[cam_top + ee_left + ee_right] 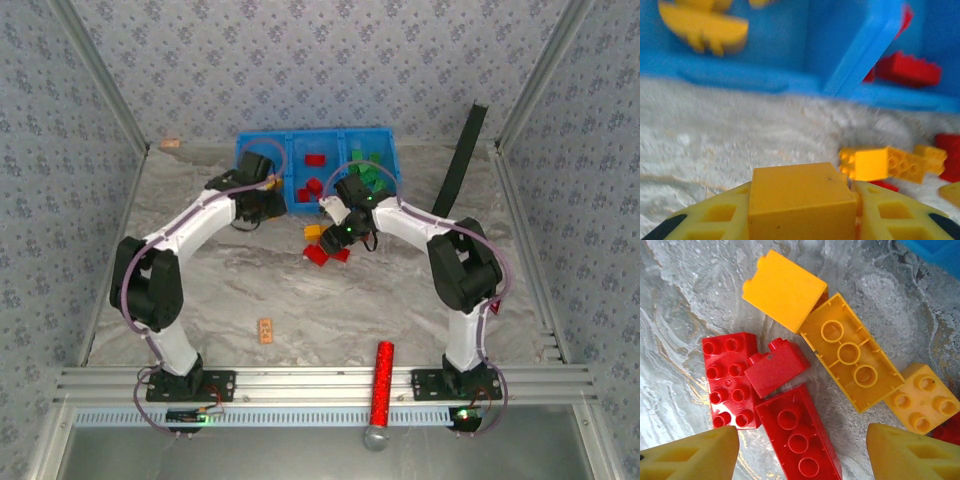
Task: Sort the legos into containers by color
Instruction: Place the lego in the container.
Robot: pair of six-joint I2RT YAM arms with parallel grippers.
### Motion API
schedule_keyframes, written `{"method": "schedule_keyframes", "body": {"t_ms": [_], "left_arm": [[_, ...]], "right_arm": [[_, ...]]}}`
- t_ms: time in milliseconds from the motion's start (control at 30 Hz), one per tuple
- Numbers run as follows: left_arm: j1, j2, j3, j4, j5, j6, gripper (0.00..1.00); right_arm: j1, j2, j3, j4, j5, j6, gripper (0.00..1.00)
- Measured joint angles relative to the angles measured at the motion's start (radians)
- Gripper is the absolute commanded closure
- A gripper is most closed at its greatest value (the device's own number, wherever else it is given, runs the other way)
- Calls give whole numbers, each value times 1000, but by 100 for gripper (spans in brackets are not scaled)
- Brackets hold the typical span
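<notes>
Loose legos (325, 247) lie on the table (230, 290) before the containers (315, 138).

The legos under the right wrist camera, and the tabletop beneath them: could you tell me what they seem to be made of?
The red legos and yellow legos look like hard moulded plastic, smooth and slightly glossy: crisp studs, hollow undersides, soft highlights. The tabletop looks marble-patterned, grey-white with veins; whether stone, laminate or printed sheet cannot be told.
</notes>
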Motion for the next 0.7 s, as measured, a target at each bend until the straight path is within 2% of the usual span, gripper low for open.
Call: {"method": "schedule_keyframes", "body": {"t_ms": [267, 533, 700], "left_arm": [[98, 86, 196, 9, -20, 20, 67], [136, 346, 408, -18, -19, 33, 67], [135, 468, 554, -50, -13, 51, 67]], "right_arm": [[1, 19, -19, 0, 0, -14, 30], [1, 47, -38, -1, -2, -14, 30], [0, 60, -39, 0, -8, -15, 42]]}}
